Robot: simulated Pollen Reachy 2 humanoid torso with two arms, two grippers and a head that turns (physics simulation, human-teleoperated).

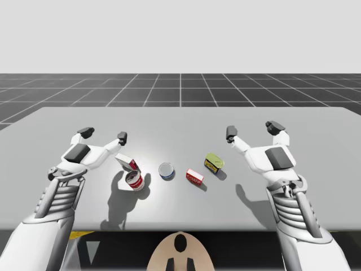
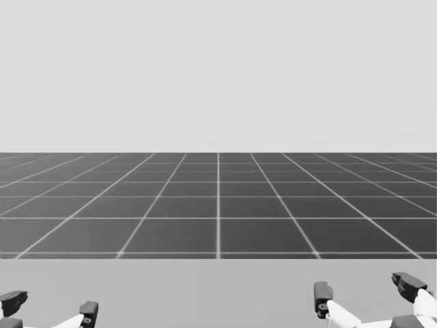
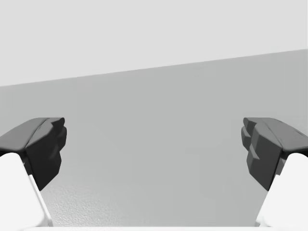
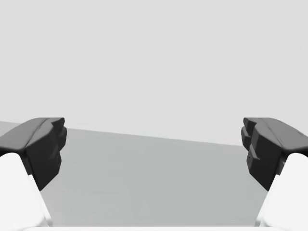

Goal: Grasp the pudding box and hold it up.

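One grey table (image 1: 316,130) carries five small items, grouped around a blue can (image 1: 166,170) near its middle. Both arms hang above the table. The left gripper (image 1: 104,134) is well to the left of the blue can and the right gripper (image 1: 252,129) well to its right. Each has its fingers spread wide and nothing between them, and both wrist views look along bare tabletop. Left of the blue can, a white-and-red box (image 1: 126,161) stands tilted and appears to lean on a red-and-white can (image 1: 135,180); whether they actually touch cannot be confirmed. Right of the blue can and a little beyond it lies a yellow tin (image 1: 214,163). Just right of the blue can, apart from it, a red box (image 1: 194,176) lies flat. One of the two boxes is the pudding box, and colour alone does not settle which. Either should handle as light card: stiff along its edges, smooth on its faces, and liable to dent under a hard squeeze. The advised hold is across the two broad faces near the middle, with moderate pressure. For the tilted box the red-and-white can is the obstruction, since a finger coming down on that side may strike it or tip the box off it. For the flat box the blue can and the yellow tin flank it closely, so finger clearance is limited on both sides. Its low profile also leaves little side face to pinch.
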